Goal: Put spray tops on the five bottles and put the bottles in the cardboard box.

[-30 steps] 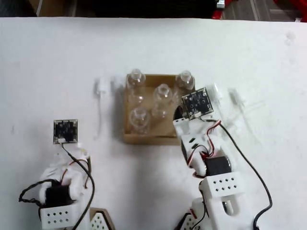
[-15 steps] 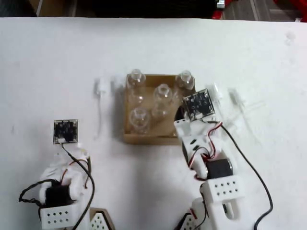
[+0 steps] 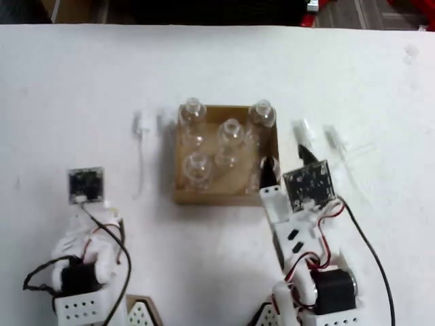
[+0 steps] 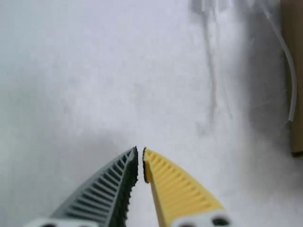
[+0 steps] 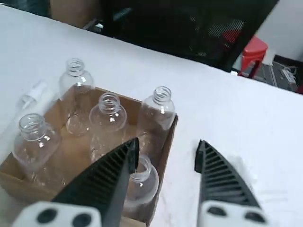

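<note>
All five bottles [image 5: 110,106] stand upright inside the cardboard box [image 3: 217,198], necks open, no tops on. So boxing is done ahead of capping, and the box prob. works as a rack that keeps them from tipping while tops go in. The spray tops lie loose on the table [image 3: 68,81] either side of the box. One [image 3: 143,123] w/ a long tube lies just off the wall on the left arm's side. At least two [image 3: 304,130] lie just off the opposite wall, i.e. stock within reach of each arm.

Right gripper [image 5: 168,144]: jaws wide apart, holding nothing, at the box's near corner on the right arm's side. It straddles that corner. One finger is over the corner bottle [image 5: 142,172], tip about at its neck; the other is outside the box over bare table. So that bottle sits under/beside one finger, not btwn the two, and the box wall is what's btwn them. The tops on that side lie beyond the outer finger, apart from it. My read: next pick should be a top, not a bottle.

Left gripper [image 4: 140,151]: jaws together, tips all but touching, nothing in them, low over the table, well short of the box on the left arm's side. The tube [image 4: 289,71] of the top there lies ahead of the tips, close along the box wall and well apart from the jaws. Just starting to move.
</note>
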Controlling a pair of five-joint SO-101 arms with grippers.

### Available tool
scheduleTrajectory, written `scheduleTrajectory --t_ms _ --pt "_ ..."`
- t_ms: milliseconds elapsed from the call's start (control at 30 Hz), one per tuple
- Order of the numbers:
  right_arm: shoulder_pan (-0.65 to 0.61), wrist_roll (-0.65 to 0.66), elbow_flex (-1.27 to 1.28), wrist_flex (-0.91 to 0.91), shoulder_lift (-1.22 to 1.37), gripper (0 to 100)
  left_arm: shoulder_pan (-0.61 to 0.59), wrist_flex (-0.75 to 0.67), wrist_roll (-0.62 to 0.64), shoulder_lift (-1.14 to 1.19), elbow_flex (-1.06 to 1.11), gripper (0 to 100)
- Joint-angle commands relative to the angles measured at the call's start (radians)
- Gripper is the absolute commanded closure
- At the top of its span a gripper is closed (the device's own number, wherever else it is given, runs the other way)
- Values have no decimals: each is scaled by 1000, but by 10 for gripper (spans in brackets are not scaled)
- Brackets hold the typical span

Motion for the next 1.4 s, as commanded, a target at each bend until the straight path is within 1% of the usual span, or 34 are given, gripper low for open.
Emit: scheduleTrajectory --t_ms 0,133,167,233,333,367,433,467,533,633,733,800,867,933,1000,1233,1300,1367 --pt "148 -123 -40 44 -19 822 -108 -29 -12 -10 -91 976" --pt "332 -187 12 7 -16 822 -148 -28 -25 -10 -110 976" --pt "357 -203 48 -15 -19 822 -163 -28 -60 -10 -112 976" --pt "369 -222 141 -81 -19 822 -206 -31 -190 -12 -117 976" --pt "371 -241 270 -232 -19 822 -278 -91 -396 -12 -109 976" --pt "377 -244 285 -272 -16 822 -295 -133 -433 -12 -109 976" --pt "392 -250 304 -289 -16 822 -300 -207 -413 -12 -123 976" --pt "392 -250 307 -289 -19 822 -297 -218 -404 -10 -141 974" --pt "395 -249 311 -294 -19 822 -255 -219 -419 -8 -186 945" --pt "395 -249 313 -294 -19 822 -136 -192 -436 -7 -267 898" --pt "401 -249 315 -295 -19 823 2 -141 -437 4 -381 915" --pt "401 -249 316 -295 -19 824 58 -143 -436 64 -448 917" --pt "397 -249 330 -297 -19 824 90 -183 -434 180 -505 917" --pt "394 -249 336 -298 -19 824 107 -230 -427 349 -571 917" --pt "394 -249 347 -323 -19 824 131 -238 -381 547 -678 917" --pt "394 -241 394 -395 -19 824 260 -103 -210 1231 -1208 917" --pt "394 -241 396 -395 -19 824 269 -61 -120 1425 -1367 917" --pt "394 -241 396 -395 -19 824 266 -32 6 1613 -1524 917"
